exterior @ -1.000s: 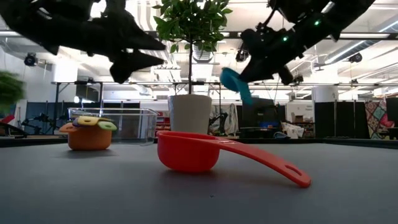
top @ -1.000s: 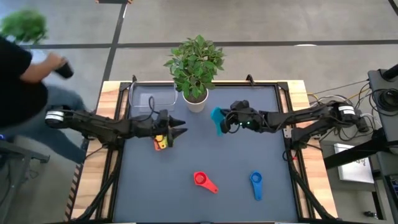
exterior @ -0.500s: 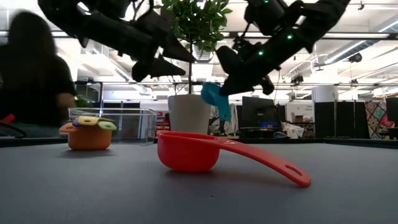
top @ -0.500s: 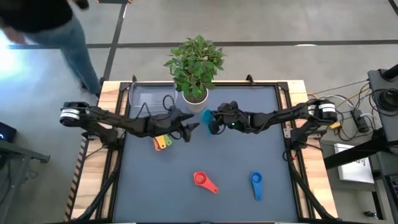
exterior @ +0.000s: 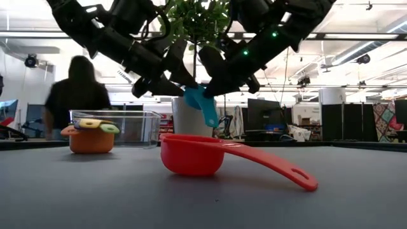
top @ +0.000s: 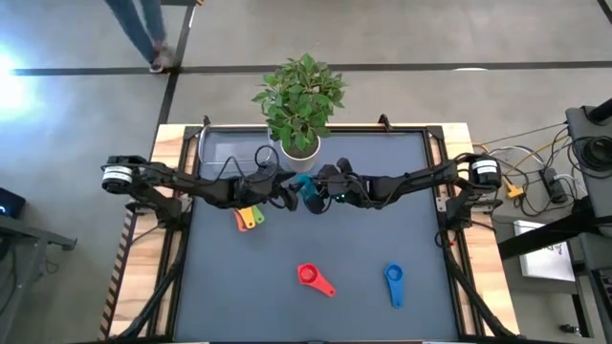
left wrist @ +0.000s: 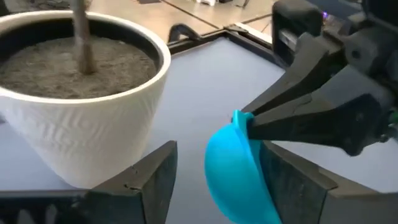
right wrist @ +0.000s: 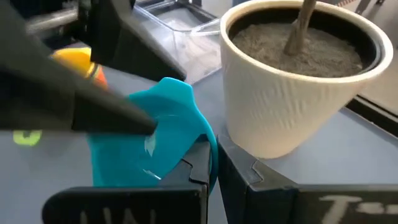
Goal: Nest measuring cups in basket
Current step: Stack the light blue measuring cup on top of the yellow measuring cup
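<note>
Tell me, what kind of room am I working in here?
Probably a robotics lab or open workshop: a bare concrete floor, cables and equipment beside the table, and ceiling strip lights over more workstations behind.

**Around the plant pot**

From my console, the white plant pot (top: 299, 153) is my anchor. It stands upright on the dark table mat (top: 316, 239) near the far edge, and its leafy green plant (top: 300, 96) spreads above it. In the wrist views I can see its ribbed wall and brown soil (right wrist: 298, 43) with a thin stem rising from it. Beyond the pot, off the table, a person (exterior: 75, 95) stands in the room. To the pot's right, past the table's wooden edge (top: 459, 143), cables (top: 535, 172) lie tangled.
</note>
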Robot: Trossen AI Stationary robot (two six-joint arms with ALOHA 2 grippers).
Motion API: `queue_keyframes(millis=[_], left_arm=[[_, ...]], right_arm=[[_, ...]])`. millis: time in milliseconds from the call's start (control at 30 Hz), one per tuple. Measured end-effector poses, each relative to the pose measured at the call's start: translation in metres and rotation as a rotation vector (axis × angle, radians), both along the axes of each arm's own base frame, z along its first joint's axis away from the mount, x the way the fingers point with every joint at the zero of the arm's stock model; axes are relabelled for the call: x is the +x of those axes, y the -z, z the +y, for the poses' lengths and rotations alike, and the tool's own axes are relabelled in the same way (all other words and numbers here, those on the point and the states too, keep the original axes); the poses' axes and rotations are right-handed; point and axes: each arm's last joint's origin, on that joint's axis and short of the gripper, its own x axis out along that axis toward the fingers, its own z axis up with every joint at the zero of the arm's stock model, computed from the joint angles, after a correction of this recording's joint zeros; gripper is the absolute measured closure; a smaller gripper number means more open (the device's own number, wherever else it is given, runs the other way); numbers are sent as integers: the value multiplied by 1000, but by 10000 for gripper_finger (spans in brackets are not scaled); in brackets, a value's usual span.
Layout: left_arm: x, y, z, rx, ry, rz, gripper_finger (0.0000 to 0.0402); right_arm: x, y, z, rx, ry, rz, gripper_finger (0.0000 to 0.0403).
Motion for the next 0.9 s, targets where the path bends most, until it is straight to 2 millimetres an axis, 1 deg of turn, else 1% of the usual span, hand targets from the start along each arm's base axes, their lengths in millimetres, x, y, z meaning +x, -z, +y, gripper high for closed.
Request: queue_keyframes(millis=[67, 133, 233, 367, 400, 700, 833, 900], left_arm=[[-1, -1, 0, 3, -5, -4, 210], [-1, -1, 0, 8, -2, 0, 234], [-1, -1, -1, 15, 24, 7, 289], [-1, 0, -1, 30, 40, 24, 375], [-1, 0, -1, 30, 42, 30, 387], [-2, 3, -3, 20, 103, 64, 398], [-2, 3, -7, -24, 226, 69, 400], [-3, -1, -8, -37, 260, 68, 400]], right_arm=[[1, -1, 1, 1, -4, -8, 395], [0, -2, 2, 0, -5, -11, 395], [-1, -5, 3, 0, -9, -18, 394], [1, -9, 4, 15, -34, -29, 394], [1, -10, 5, 18, -40, -33, 394], [-1, -17, 9, 12, -94, -36, 389], [-5, -33, 16, -31, -137, -65, 377], [-9, -41, 19, -50, -152, -69, 370]])
